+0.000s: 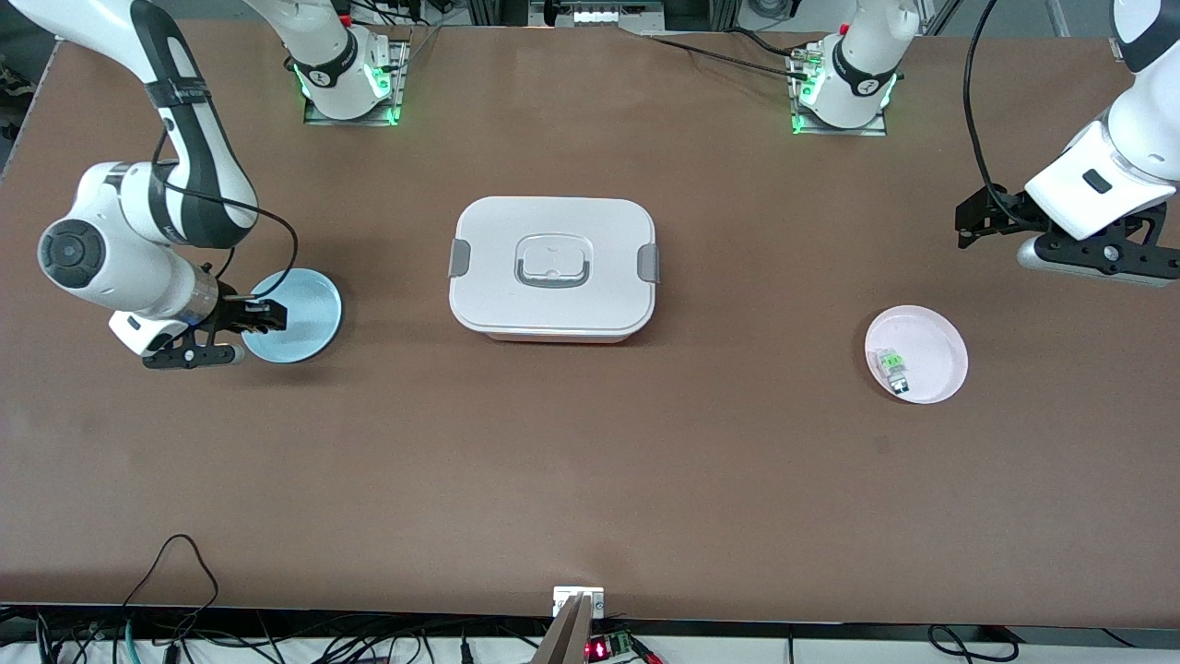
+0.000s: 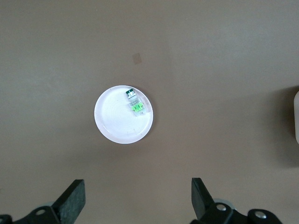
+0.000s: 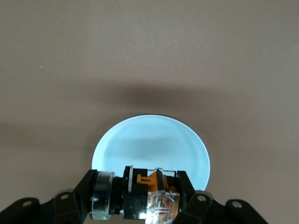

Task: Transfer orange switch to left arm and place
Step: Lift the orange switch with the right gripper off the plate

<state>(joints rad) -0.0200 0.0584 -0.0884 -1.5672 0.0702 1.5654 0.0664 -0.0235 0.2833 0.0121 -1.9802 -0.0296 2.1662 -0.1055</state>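
My right gripper [image 1: 263, 315] is shut on the orange switch [image 3: 156, 189], a small black part with an orange piece and a clear end. It holds the switch low over the edge of a light blue plate [image 1: 309, 309], which also shows in the right wrist view [image 3: 149, 140]. In that view the gripper [image 3: 140, 193] grips the switch from both sides. My left gripper [image 1: 968, 226] is open and empty, up in the air at the left arm's end of the table. In its wrist view [image 2: 138, 196] the fingers stand wide apart. The white box [image 1: 553, 267] with grey clips sits at mid table between the arms.
A pink plate [image 1: 940, 346] near the left arm's end holds a small clear-and-green component [image 1: 892, 367]; both show in the left wrist view, plate [image 2: 117, 126] and component [image 2: 134, 102]. The box's edge [image 2: 296, 116] shows there too. Cables lie along the table's near edge.
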